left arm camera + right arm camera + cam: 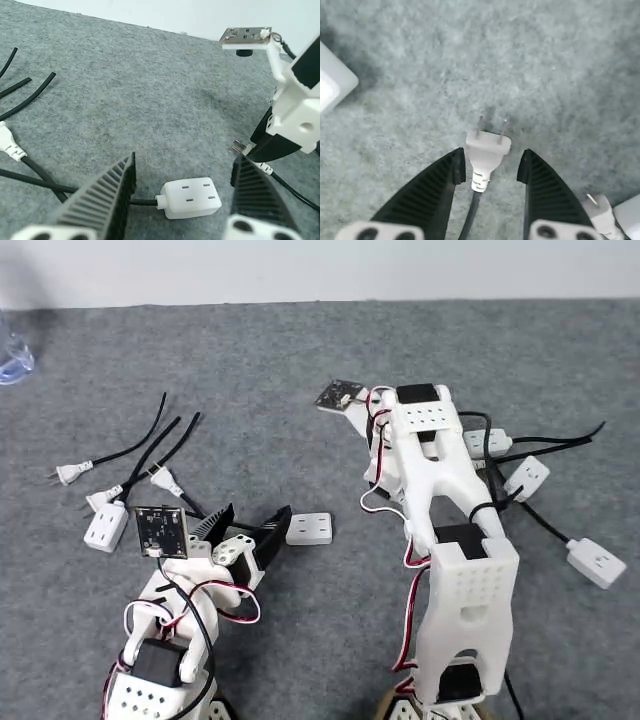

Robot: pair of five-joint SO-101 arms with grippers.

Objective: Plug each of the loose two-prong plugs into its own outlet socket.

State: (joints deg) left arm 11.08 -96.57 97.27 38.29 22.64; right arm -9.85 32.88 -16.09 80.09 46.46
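Observation:
A white outlet socket lies on the grey carpet just right of my left gripper. In the left wrist view the socket sits between the two black fingers of that gripper, which is open and not touching it. My right gripper points down at the carpet and stands open astride a white two-prong plug, with small gaps on both sides. The same plug shows beside the right arm's black finger.
Loose plugs on black cords and a socket with an angled plug lie at the left. More sockets and cords lie right of the right arm. A clear bottle stands far left.

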